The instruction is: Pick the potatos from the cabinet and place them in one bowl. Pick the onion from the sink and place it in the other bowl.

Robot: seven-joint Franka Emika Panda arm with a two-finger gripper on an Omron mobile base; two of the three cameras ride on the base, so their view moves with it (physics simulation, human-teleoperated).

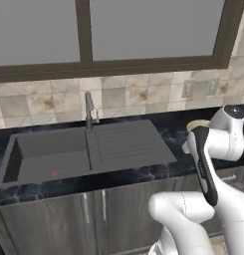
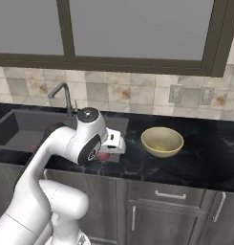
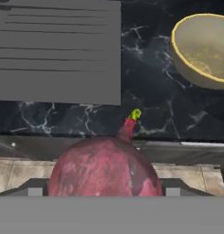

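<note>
From the remote desk, I saw my tool (image 2: 109,152) pinching the reddish-pink round onion (image 3: 104,170), held above the front edge of the black marbled counter (image 3: 150,105). Beyond it lay the dark grey sink's (image 1: 49,154) ridged draining board (image 3: 58,50), with the shallow yellowish-tan bowl (image 2: 162,141) farther right.

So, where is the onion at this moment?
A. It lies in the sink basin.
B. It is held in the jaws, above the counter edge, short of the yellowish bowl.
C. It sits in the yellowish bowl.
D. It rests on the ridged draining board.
B: in the hand view the onion fills the space at the gripper, while the yellowish bowl stands apart on the dark counter with no onion in it.
</note>
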